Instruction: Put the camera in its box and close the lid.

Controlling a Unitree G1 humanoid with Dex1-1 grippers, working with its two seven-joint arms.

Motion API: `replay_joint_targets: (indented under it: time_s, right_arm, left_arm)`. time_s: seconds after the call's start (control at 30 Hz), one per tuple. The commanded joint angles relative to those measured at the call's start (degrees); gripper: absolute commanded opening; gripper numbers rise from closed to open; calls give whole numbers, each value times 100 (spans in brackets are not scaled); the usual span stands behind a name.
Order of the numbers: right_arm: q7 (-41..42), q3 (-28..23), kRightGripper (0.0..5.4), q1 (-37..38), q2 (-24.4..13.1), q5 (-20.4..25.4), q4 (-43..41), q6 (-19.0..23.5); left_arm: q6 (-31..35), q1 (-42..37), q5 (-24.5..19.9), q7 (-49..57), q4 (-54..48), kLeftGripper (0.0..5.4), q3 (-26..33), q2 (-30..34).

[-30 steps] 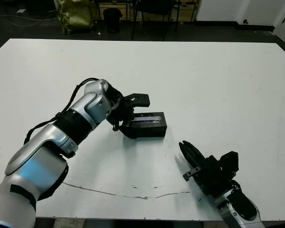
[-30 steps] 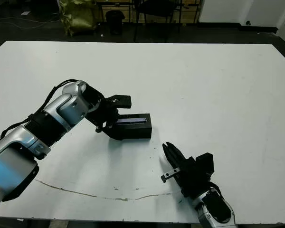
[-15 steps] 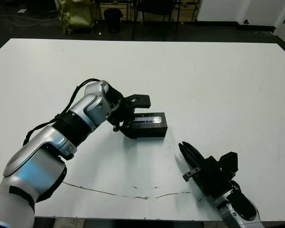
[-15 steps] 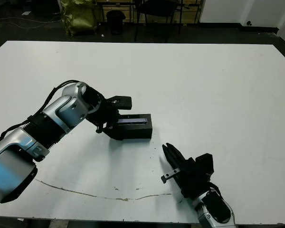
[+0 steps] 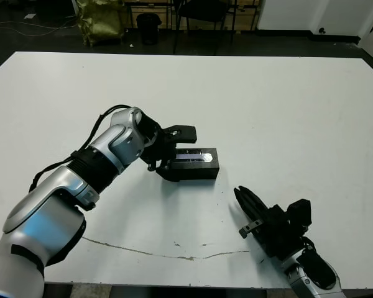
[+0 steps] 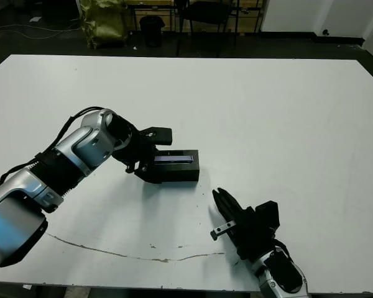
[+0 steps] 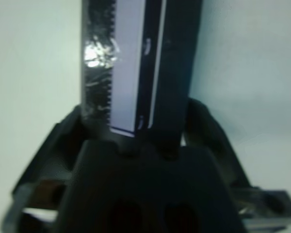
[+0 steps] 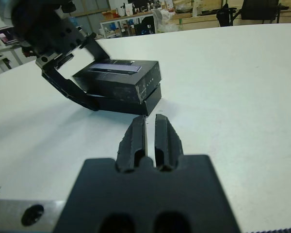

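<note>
My left gripper (image 5: pixel 172 146) straddles the lid's (image 5: pixel 196 156) near end, fingers spread wide — lid sitting on the box (image 8: pixel 131 103). My right gripper (image 5: pixel 244 203), clenched on nothing, hangs well apart over the bench (image 5: pixel 286 112).

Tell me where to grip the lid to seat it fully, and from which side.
Grip the lid across its two long edges, coming from the end facing the robot's left, where the left end effector already straddles it. It sits tilted on the box, one side higher, and its narrow width looks likely to fit between the fingers.
</note>
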Motion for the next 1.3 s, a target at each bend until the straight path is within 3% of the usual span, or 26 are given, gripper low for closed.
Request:
replay_joint_targets:
  time_s: [0.03, 0.17, 0.23, 0.37, 0.43, 0.53, 0.7, 0.87, 1.0, 1.13, 1.3]
  right_arm:
    - [39, -44, 0, 8, -15, 51, 131, 15]
    - [238, -58, 0, -51, -27, 76, 329, -255]
    - [132, -55, 0, -32, -39, 38, 224, -68]
    - [167, -47, 0, -33, -31, -2, 259, -190]
    - [3, -40, 0, 2, -20, -42, 136, 42]
    - [209, -35, 0, -31, -52, 47, 245, -165]
    - [77, -32, 0, -1, -26, -29, 169, -14]
    - [128, -45, 0, -3, 1, 33, 257, -126]
    - [332, -63, 0, -76, 21, 55, 533, -467]
    - [105, -39, 0, 7, -18, -41, 268, -144]
    - [7, -22, 0, 28, -33, -84, 137, -40]
  left_arm:
    - [-197, 477, 437, -57, 327, 456, -451, 158]
    - [-205, 500, 567, -15, 277, 538, -458, 155]
    - [-267, 517, 560, -6, 279, 538, -436, 153]
    - [-267, 506, 578, -12, 310, 538, -441, 136]
    - [-307, 504, 592, -5, 313, 538, -454, 136]
    - [-421, 518, 648, 48, 309, 538, -488, 150]
    - [-222, 541, 610, -11, 337, 538, -405, 110]
    - [-484, 574, 475, -150, 279, 538, -309, 209]
    - [-469, 596, 476, -208, 259, 538, -236, 266]
    - [-568, 717, 542, -114, 92, 538, -196, 386]
    - [-314, 818, 536, -224, -187, 538, -180, 475]
